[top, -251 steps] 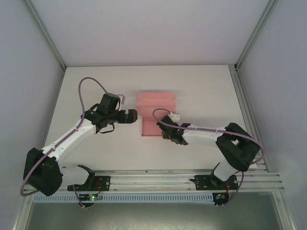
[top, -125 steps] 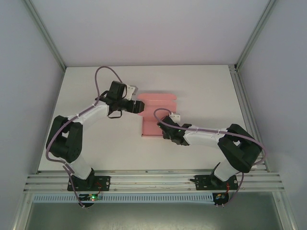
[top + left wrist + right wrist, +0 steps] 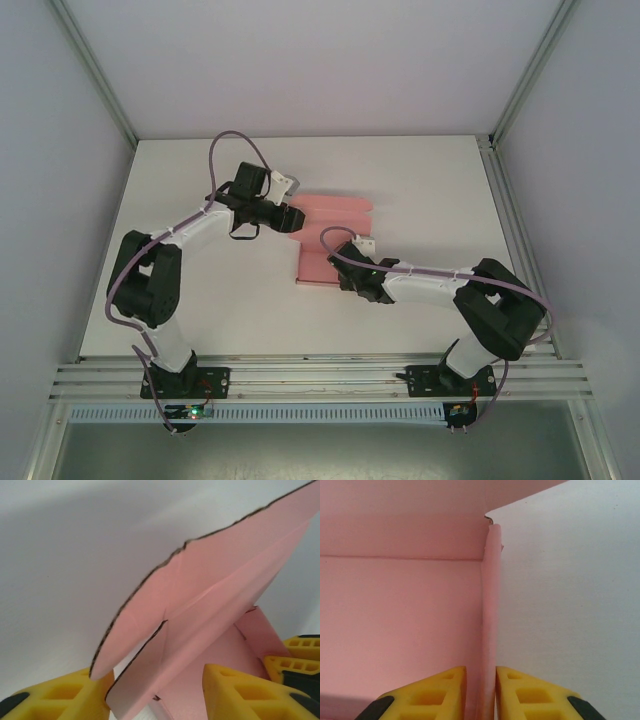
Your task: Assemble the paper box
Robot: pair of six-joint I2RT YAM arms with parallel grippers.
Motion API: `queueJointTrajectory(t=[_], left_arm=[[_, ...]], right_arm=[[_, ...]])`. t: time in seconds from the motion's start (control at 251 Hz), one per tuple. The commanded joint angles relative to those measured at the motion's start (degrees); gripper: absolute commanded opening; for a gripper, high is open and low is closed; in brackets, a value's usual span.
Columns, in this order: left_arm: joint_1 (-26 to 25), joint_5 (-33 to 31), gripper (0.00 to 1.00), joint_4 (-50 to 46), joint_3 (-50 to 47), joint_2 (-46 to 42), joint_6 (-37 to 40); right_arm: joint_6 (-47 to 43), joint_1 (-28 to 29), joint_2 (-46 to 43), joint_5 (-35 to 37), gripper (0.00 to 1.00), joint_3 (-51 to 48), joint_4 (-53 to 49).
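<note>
— What did the place look like?

— A bare white table [image 3: 200, 300] boxed in by pale grey walls [image 3: 300, 70]. Aluminium posts [image 3: 95, 75] ran up the corners, and a metal rail [image 3: 320, 375] crossed the near edge at 6 o'clock, where both arms were bolted.

— And the count?

— One paper box [image 3: 335, 225], pink and half folded, lay about mid-table. There were two arms, each trailing one purple cable [image 3: 225, 150], and two grippers, each with a pair of yellow fingers [image 3: 425, 692].

— Where were the grippers?

— The left gripper [image 3: 293, 218] was at the box's 10 o'clock corner and the right gripper [image 3: 345, 273] at roughly its 5 o'clock.

— Holding it?

— The right one wasn't: its jaws were part open around an upright pink side wall, one finger on each side. The left one's fingers [image 3: 60, 695] stood apart with a raised flap between them. Whether they pressed the card, I couldn't tell.
</note>
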Motion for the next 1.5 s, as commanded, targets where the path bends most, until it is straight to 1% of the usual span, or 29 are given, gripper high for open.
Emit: queueJointTrajectory(t=[0.0,0.116,0.164,0.188,0.223,0.263,0.323,0.363,0.387,0.407,0.435,0.487,0.587,0.646,0.746,0.782,0.822,0.87,0.934,0.99,1.05,1.177,1.317,1.365,1.413,1.469,1.496], left_arm=[[0.2,-1.8,0.39,-3.3,2.7,0.9,2.7],[0.0,-1.9,0.0,-3.2,2.5,0.6,3.7],[-0.2,-1.9,0.0,-2.8,1.8,0.1,5.0],[-0.2,-1.6,0.0,-2.6,1.5,-0.2,5.9],[-0.3,-1.1,0.0,-2.3,1.0,-0.8,7.0],[-0.3,-0.2,0.0,-2.1,0.7,-1.3,8.2],[-0.3,0.7,0.0,-1.4,0.2,-2.3,9.3],[-0.4,1.6,0.0,-1.9,0.4,-2.7,10.4],[-0.4,1.9,0.0,-2.1,0.5,-3.0,10.8],[-0.6,2.2,0.0,-2.4,0.6,-3.2,11.1],[-0.8,2.6,0.0,-2.7,0.8,-3.4,11.8],[-1.2,2.0,0.0,-2.6,0.7,-3.9,12.0],[-2.3,1.0,0.0,-2.7,0.4,-4.3,12.9],[-2.7,0.8,0.0,-2.9,0.2,-4.2,13.5],[-3.0,1.0,0.0,-2.9,0.1,-4.4,13.9],[-3.0,1.4,0.0,-3.0,0.2,-4.4,14.1],[-3.2,1.2,0.0,-2.7,0.1,-4.4,13.8],[-3.2,1.0,0.0,-2.8,0.2,-4.4,13.9],[-3.4,0.2,0.0,-3.0,0.3,-4.3,13.8],[-3.5,0.1,0.0,-3.1,0.3,-4.3,13.8],[-3.6,0.3,0.0,-3.3,0.2,-4.2,14.1],[-3.9,-0.1,0.0,-3.3,-0.2,-4.8,14.6],[-4.0,-0.9,0.0,-3.1,-0.4,-5.4,14.3],[-4.0,-0.6,0.0,-2.9,-0.6,-5.5,14.3],[-4.1,-1.3,0.0,-2.4,-0.8,-5.7,13.8],[-4.1,-2.0,0.0,-2.3,-0.8,-5.7,13.2],[-4.1,-2.5,0.0,-2.0,-0.8,-5.7,12.6]], right_arm=[[-0.4,0.5,-0.6,-0.6,0.22,-0.6,0.7],[-0.9,0.6,-1.3,0.0,0.22,-0.8,1.0],[-1.9,0.5,-2.3,1.0,0.25,-0.6,0.8],[-2.6,0.5,-3.1,1.7,0.3,-0.4,0.6],[-4.0,0.4,-4.6,3.0,0.4,0.2,-0.4],[-6.3,0.2,-6.5,4.2,0.43,1.3,-2.1],[-10.8,-0.7,-9.6,4.7,0.52,3.1,-5.3],[-13.6,-1.5,-11.6,4.6,0.55,4.0,-6.9],[-15.3,-2.3,-12.9,4.5,0.6,4.2,-7.5],[-17.0,-3.1,-14.2,4.2,0.66,4.2,-7.7],[-18.7,-4.1,-15.7,3.4,0.7,4.0,-7.6],[-22.7,-6.9,-18.3,-0.1,0.72,3.4,-6.1],[-28.2,-13.2,-21.2,-9.1,0.74,2.0,-1.4],[-32.7,-16.7,-21.2,-14.7,0.74,2.5,0.4],[-42.8,-22.0,-19.4,-23.3,0.74,4.6,1.4],[-45.2,-23.6,-18.1,-25.4,0.73,5.7,1.0],[-45.8,-25.1,-16.4,-26.7,0.67,7.3,-0.3],[-47.1,-26.5,-14.4,-28.8,0.62,9.7,-3.1],[-46.9,-27.5,-12.8,-30.7,0.54,10.8,-4.7],[-47.4,-27.6,-12.0,-33.5,0.53,10.6,-4.6],[-47.5,-27.7,-10.8,-34.8,0.53,10.4,-4.2],[-47.9,-27.7,-8.3,-33.4,0.51,10.9,-3.6],[-48.5,-27.8,-5.4,-34.8,0.37,12.9,-3.9],[-48.8,-27.8,-4.9,-35.6,0.35,13.5,-4.5],[-48.5,-27.8,-4.6,-36.0,0.27,13.7,-5.0],[-48.5,-27.9,-4.4,-36.5,0.22,14.1,-6.1],[-48.1,-27.6,-4.5,-36.4,0.16,14.1,-6.2]])
